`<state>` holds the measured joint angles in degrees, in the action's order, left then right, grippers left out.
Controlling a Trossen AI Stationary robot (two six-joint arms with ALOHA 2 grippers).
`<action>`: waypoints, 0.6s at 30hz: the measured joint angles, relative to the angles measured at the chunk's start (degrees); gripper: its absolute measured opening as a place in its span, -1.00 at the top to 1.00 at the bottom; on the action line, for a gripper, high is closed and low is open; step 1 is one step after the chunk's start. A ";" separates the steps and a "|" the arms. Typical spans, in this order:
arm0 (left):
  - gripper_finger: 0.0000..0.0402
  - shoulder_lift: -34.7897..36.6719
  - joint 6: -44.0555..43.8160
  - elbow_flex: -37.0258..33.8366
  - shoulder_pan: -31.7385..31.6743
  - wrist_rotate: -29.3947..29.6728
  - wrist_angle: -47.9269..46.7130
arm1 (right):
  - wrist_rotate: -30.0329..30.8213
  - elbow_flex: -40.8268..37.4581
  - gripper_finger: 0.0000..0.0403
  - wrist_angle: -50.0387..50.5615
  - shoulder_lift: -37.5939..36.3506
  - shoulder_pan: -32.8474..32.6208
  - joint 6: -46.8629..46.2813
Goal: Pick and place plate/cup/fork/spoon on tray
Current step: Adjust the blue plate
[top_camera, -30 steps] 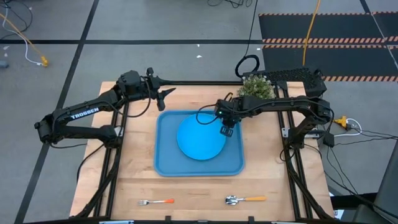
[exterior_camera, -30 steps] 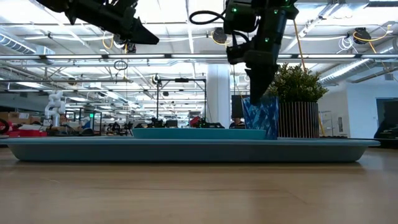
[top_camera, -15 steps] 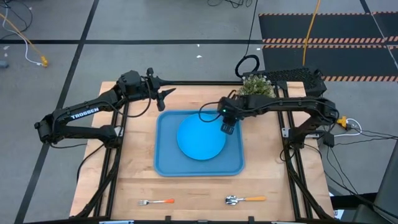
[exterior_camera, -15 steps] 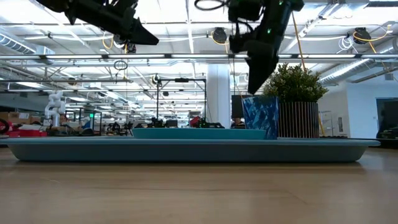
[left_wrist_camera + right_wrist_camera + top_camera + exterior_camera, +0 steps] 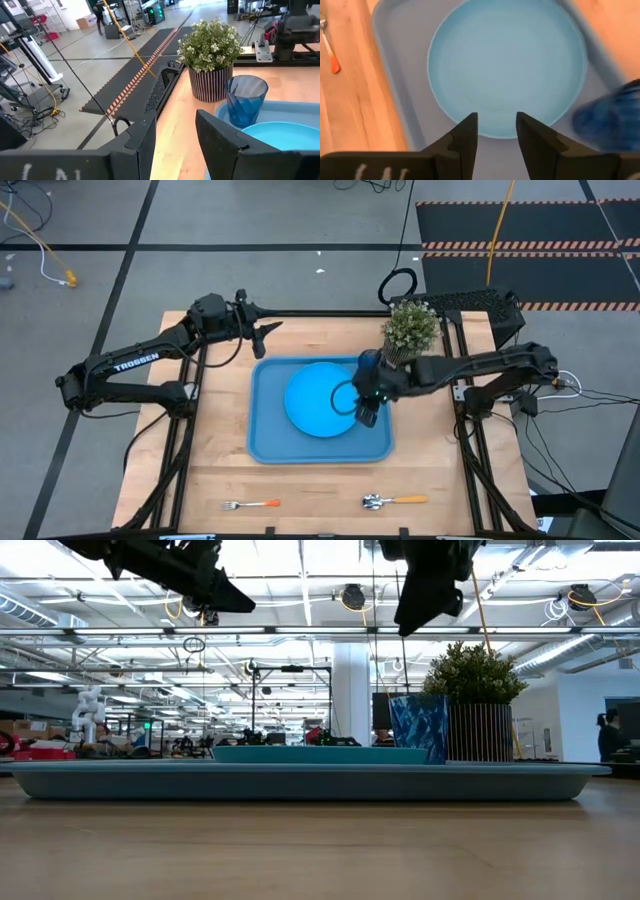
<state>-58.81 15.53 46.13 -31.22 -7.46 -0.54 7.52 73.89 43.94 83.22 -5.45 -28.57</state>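
The sky-blue plate (image 5: 320,400) lies flat in the light-blue tray (image 5: 268,435). The dark-blue cup (image 5: 245,100) stands upright on its base in the tray's far right corner, beside the plate. My right gripper (image 5: 496,135) hangs open above the plate's right edge, on the cup's near side, pointing steeply down with nothing between its fingers. My left gripper (image 5: 175,145) waits open above the table's far left, off the tray. The fork (image 5: 250,504) and the spoon (image 5: 393,500) lie on the wood near the front edge.
A potted green plant (image 5: 410,328) stands at the table's far right, just behind the cup. Bare wood runs between the tray and the fork and spoon. In the low view my right gripper (image 5: 425,600) hangs well above the cup (image 5: 418,725).
My right gripper has let go of the cup, risen clear of it and swung toward the table's near edge over the plate's right side, tipping less steeply. The cup stays upright in the tray's far right corner.
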 joint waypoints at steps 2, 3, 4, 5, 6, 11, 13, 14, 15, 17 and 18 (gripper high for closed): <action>0.29 0.02 -0.74 0.00 0.26 -0.09 -0.95 | 0.08 0.00 0.37 -0.48 1.48 -1.19 -2.44; 0.29 0.00 -1.14 0.00 0.54 -0.40 -1.50 | 0.01 0.00 0.37 -0.54 2.35 -1.71 -3.76; 0.29 0.01 -1.34 0.00 0.93 -0.84 -1.88 | -0.07 0.00 0.37 -0.46 3.21 -2.22 -4.87; 0.29 0.02 -1.61 0.00 1.33 -1.73 -2.18 | -0.08 0.00 0.37 -0.45 4.02 -2.89 -5.96; 0.29 0.02 -1.70 0.00 1.78 -3.00 -2.43 | -0.13 0.00 0.37 -0.64 4.92 -3.52 -6.80; 0.29 0.02 -3.17 0.00 4.39 -10.78 -2.79 | -0.12 2.60 0.37 -2.28 9.61 -6.00 -8.75; 0.29 0.02 -4.51 0.00 5.38 -13.16 -2.82 | -0.08 5.34 0.37 -2.42 12.18 -6.63 -8.02; 0.29 0.02 -5.22 0.00 5.83 -14.04 -2.81 | -0.10 7.16 0.37 -2.13 13.68 -6.83 -7.12; 0.29 0.02 -5.80 0.00 6.26 -14.68 -2.79 | -0.08 9.02 0.37 -1.52 15.29 -7.05 -6.27; 0.29 0.02 -6.92 0.00 6.96 -15.40 -2.85 | -0.03 13.65 0.37 1.17 18.76 -7.22 -4.28; 0.29 0.22 -7.28 0.00 7.23 -15.63 -3.18 | 0.00 16.13 0.37 2.96 20.49 -7.22 -3.46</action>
<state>-58.58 8.25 46.13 -23.99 -23.09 -3.72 7.52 90.02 46.90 103.72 -12.67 -32.03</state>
